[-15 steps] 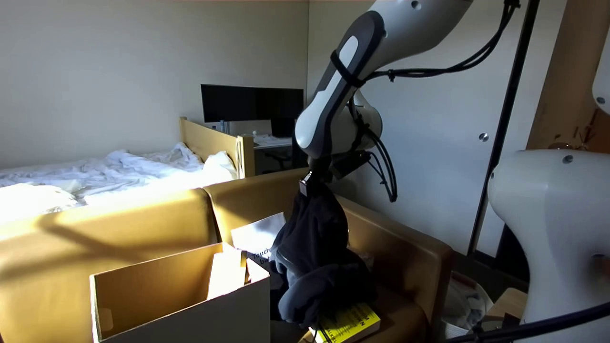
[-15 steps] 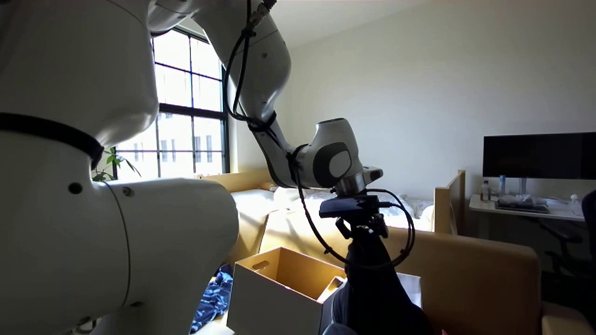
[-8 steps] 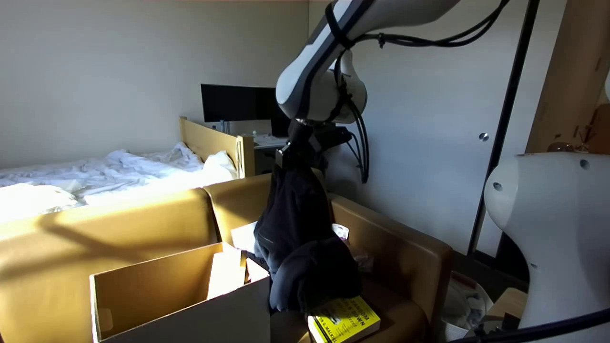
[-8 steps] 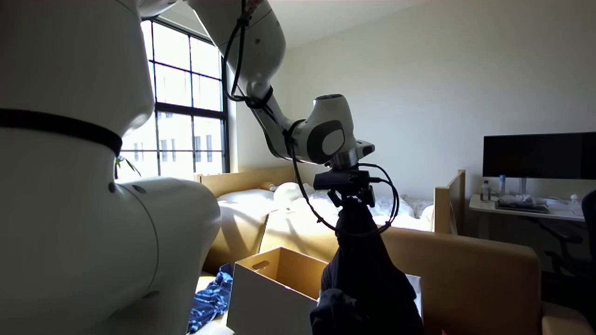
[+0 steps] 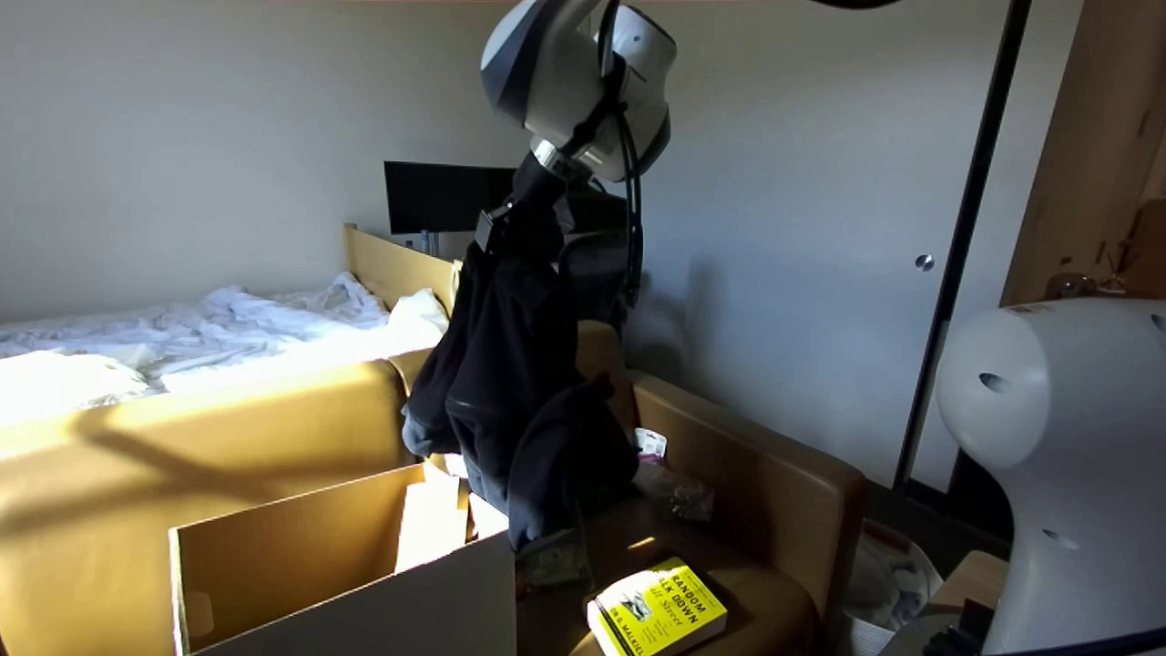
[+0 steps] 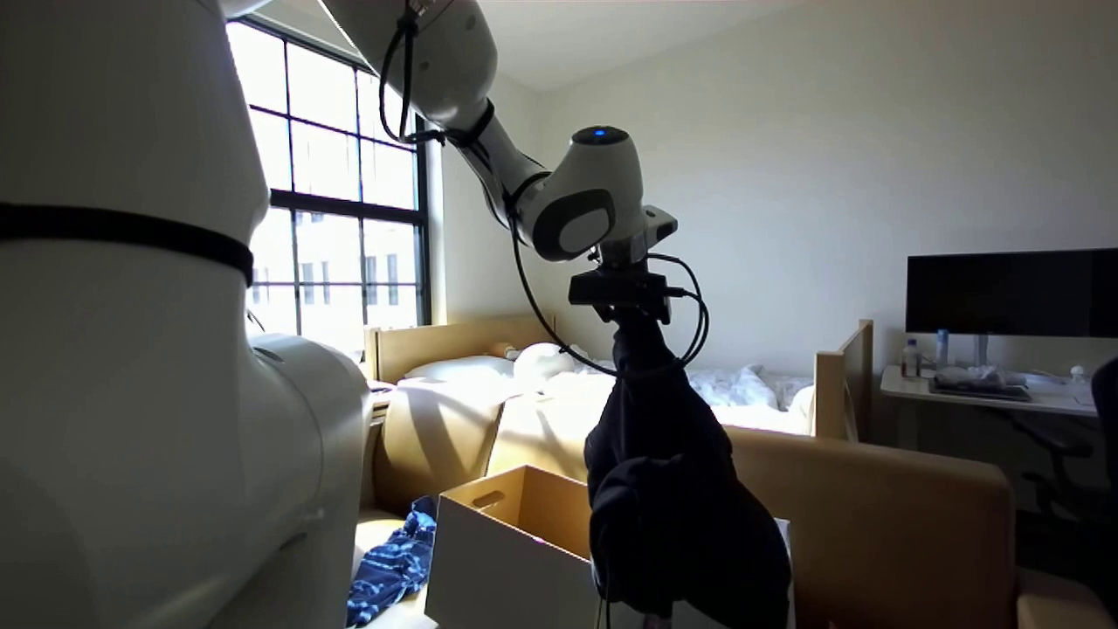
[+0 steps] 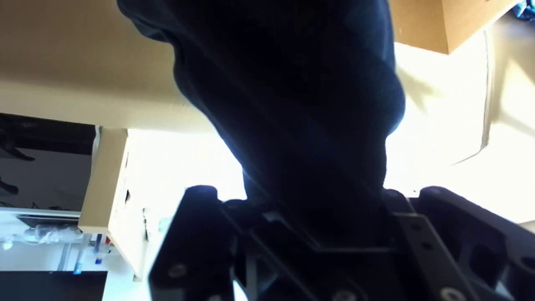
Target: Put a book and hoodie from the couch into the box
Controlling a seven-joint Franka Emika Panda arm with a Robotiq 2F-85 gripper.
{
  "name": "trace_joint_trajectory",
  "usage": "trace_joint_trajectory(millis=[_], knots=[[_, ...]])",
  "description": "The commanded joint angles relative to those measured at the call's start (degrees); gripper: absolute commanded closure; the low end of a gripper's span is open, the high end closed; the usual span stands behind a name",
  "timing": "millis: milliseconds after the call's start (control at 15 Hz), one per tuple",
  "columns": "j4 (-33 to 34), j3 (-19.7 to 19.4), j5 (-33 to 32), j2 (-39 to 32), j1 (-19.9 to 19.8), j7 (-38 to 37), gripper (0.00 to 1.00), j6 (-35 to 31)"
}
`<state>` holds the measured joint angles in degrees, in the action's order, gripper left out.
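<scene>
My gripper (image 7: 315, 205) is shut on the bunched top of a black hoodie (image 5: 515, 374). The hoodie hangs down and also shows in an exterior view (image 6: 681, 507) and in the wrist view (image 7: 288, 96). Its folds hide much of the fingertips. The open box (image 5: 401, 601) stands on the couch (image 5: 756, 446), and also shows in an exterior view (image 6: 515, 559). In these views the hoodie's lower end overlaps or borders the box's near-side end; the gripper is well above the rim. A thick yellow book (image 5: 660, 606) lies on the couch seat beside the box.
A clear plastic packet (image 5: 679, 492) lies by the couch arm. A white panel (image 5: 433, 524) stands up inside the box end. A blue cloth (image 6: 393, 559) lies at the box's left side. The couch backrest (image 6: 873, 515) rises behind, with a bed (image 5: 273, 328) beyond.
My gripper has risen with the hoodie and moved left toward the box in both exterior views. The hoodie has come away from over the book, which now shows fully.
</scene>
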<state>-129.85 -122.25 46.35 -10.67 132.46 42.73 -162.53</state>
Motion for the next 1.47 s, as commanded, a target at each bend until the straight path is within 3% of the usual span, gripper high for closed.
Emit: trace_joint_trajectory(millis=[0,200,400,733,933,1000,1133,1400], knots=[[0.0,0.0,0.1,-0.2,0.0,0.0,1.00,0.0],[-0.7,0.8,-1.3,-2.2,-0.3,-0.7,1.00,-2.2],[1.0,-0.5,2.0,-7.6,2.3,-1.0,1.00,-5.0],[2.9,-1.4,5.3,-20.1,4.5,-14.2,1.00,-5.0],[4.9,1.4,2.0,-28.4,2.4,-22.2,1.00,-5.2],[6.1,2.0,-2.6,-30.1,2.2,-27.0,1.00,-5.4],[11.9,7.0,-10.3,-32.6,-3.5,-36.1,1.00,-1.7],[21.0,20.7,-19.1,-22.8,-15.7,-49.5,1.00,1.8]])
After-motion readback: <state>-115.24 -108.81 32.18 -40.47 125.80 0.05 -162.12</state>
